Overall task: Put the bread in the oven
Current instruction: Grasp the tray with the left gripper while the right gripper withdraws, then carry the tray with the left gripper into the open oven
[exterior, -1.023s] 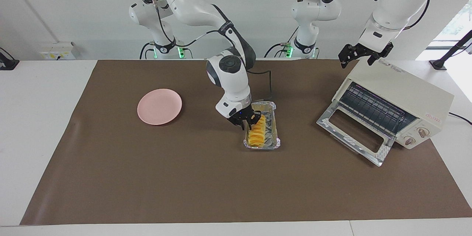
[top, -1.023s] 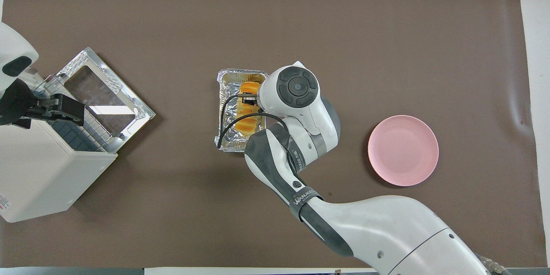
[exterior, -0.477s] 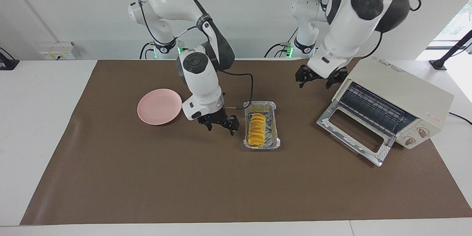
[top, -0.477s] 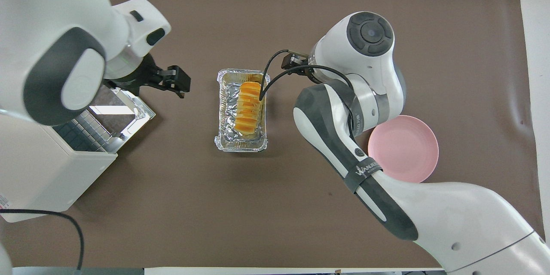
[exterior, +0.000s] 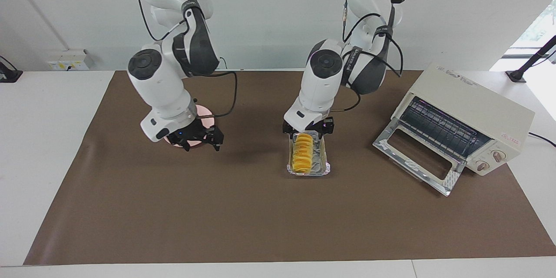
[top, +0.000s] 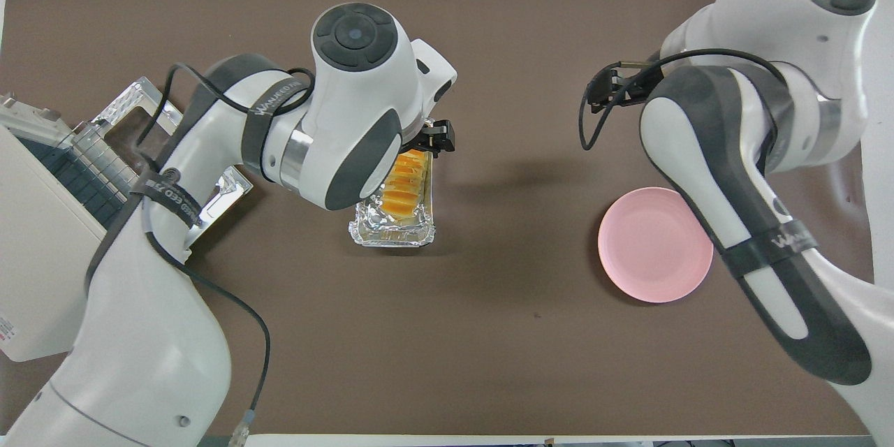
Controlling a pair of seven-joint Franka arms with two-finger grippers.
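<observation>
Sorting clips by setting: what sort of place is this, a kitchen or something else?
Most likely a robotics lab bench staged as a kitchen: two arms stand at a white table under a brown mat, and on it are only a toaster oven, a foil tray of bread and a pink plate.

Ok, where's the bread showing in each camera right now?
Facing view: the bread lies in the foil tray at mid-table, under the left gripper.
Overhead view: the bread shows centre-left, partly covered by the left arm.
Shared landmark: the oven, its door open, toward the left arm's end.
</observation>
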